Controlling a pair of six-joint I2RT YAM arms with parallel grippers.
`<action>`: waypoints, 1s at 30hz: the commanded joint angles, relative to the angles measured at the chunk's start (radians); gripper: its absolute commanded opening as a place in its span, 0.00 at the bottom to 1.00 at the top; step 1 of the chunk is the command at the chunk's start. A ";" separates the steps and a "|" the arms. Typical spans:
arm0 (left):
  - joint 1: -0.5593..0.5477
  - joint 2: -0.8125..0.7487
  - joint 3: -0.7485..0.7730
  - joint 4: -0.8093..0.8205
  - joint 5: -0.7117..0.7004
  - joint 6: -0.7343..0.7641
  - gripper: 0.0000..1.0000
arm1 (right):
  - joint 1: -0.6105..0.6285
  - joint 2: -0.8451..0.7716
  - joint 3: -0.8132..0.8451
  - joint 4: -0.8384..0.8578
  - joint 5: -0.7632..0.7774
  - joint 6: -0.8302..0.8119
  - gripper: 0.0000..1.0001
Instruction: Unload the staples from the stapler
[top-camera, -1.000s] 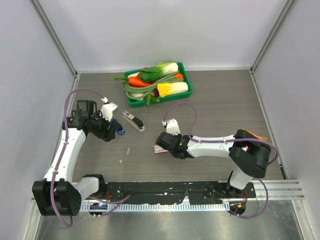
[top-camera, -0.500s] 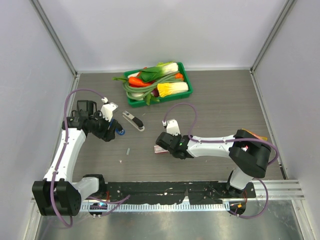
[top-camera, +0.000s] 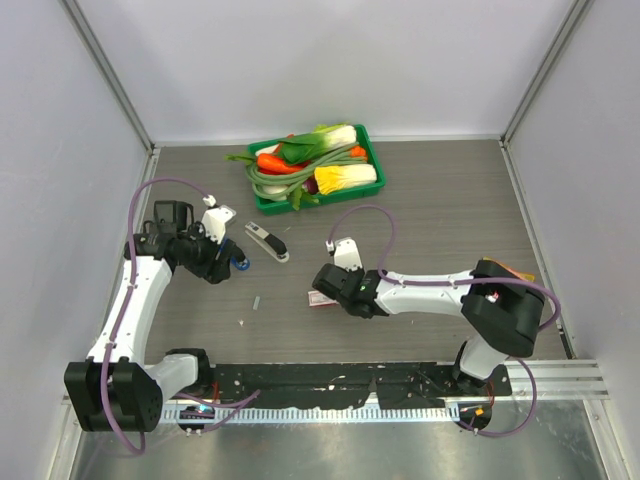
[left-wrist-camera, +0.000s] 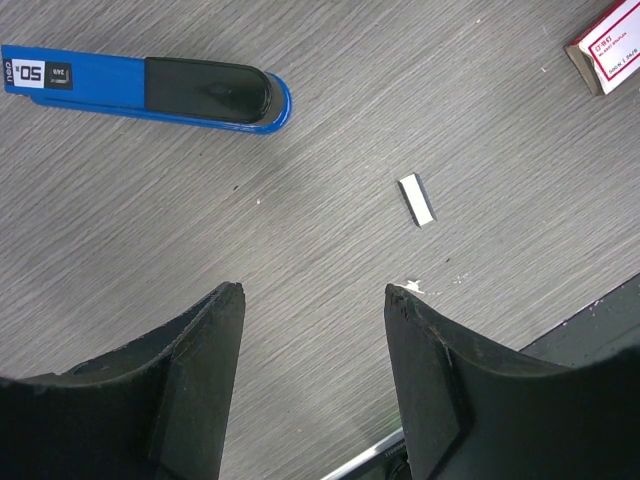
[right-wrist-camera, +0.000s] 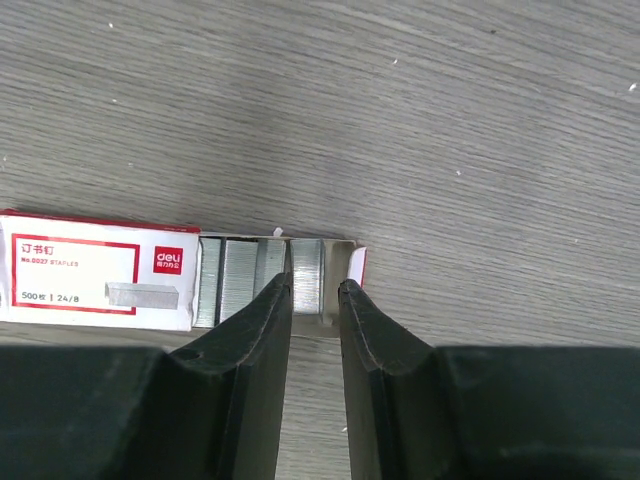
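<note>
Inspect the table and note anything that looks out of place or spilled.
A short staple strip lies loose on the table, apart from the stapler and the box. The box is slid partway open, its staple rows exposed.

two white arms (top-camera: 130, 300) with black joints — purple cables (top-camera: 365, 212) looped alongside, chunky matte-black pincer fingers (left-wrist-camera: 200, 380)

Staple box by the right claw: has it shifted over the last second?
No. In the top view the staple box sits where it was, same gap to the green tray and the loose staple strip.
</note>
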 joint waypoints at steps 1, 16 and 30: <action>0.001 -0.006 0.023 -0.011 0.023 0.003 0.62 | -0.015 -0.078 0.039 0.006 0.053 -0.014 0.30; 0.001 -0.006 0.015 -0.014 0.026 0.009 0.62 | -0.078 0.006 0.091 0.063 0.024 -0.083 0.24; 0.001 0.002 0.012 -0.011 0.025 0.011 0.62 | -0.079 0.023 0.043 0.083 -0.001 -0.077 0.16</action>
